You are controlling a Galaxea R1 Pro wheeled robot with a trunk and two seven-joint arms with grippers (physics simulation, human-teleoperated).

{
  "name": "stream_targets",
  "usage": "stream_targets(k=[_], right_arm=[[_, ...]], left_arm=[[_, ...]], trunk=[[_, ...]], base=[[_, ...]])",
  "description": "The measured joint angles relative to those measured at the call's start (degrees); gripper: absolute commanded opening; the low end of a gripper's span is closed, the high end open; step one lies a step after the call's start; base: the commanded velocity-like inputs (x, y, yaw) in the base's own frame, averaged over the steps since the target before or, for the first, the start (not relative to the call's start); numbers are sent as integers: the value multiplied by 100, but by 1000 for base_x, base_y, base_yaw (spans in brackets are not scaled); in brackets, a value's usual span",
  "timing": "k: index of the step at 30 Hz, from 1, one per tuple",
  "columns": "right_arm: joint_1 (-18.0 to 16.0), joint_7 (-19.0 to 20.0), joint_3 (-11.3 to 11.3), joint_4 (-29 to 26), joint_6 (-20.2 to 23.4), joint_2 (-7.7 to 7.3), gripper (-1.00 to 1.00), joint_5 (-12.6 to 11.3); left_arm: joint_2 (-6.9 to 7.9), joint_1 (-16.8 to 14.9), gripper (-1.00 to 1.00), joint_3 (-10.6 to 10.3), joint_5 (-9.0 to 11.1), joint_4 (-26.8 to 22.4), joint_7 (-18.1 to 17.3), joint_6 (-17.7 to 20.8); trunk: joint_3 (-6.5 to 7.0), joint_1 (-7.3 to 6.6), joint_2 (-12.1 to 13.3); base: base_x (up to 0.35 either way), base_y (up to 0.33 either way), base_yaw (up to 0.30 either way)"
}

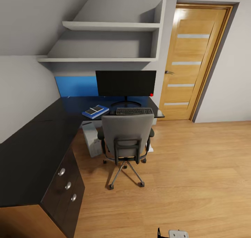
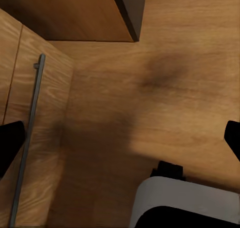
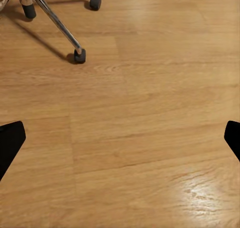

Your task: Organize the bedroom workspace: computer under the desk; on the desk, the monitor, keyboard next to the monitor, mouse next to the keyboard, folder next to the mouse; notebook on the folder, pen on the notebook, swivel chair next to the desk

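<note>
The swivel chair (image 1: 126,136) stands at the black L-shaped desk (image 1: 31,150), its grey back towards me. On the desk, the black monitor (image 1: 125,83) stands behind the keyboard (image 1: 134,111). Left of the keyboard lies the blue folder (image 1: 101,112) with the grey notebook (image 1: 94,109) on top; a thin light line crosses the notebook, too small to tell if it is the pen. The grey computer (image 1: 91,139) stands under the desk. The mouse is hidden. My left gripper (image 2: 120,140) and right gripper (image 3: 120,140) hang open over the wooden floor, nothing between their fingers.
A wooden door (image 1: 190,61) is at the back right, with two wall shelves (image 1: 111,25) above the desk. Chrome chair legs and casters (image 3: 79,55) show in the right wrist view. A wooden cabinet front with a long metal bar handle (image 2: 27,133) lies by my left gripper.
</note>
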Motion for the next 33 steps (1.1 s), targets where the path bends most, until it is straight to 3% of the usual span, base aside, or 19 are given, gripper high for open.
stream_targets(k=[11,33], right_arm=[[1,0,1,0,0,0,100,0],[1,0,-1,0,1,0,100,0]], left_arm=[[1,75,100,-2,8,5,8,23],[-34,76,100,-14,-3,-9,18,87]], trunk=[[198,-242,441],[198,-242,443]], base=[[0,0,0],[0,0,0]])
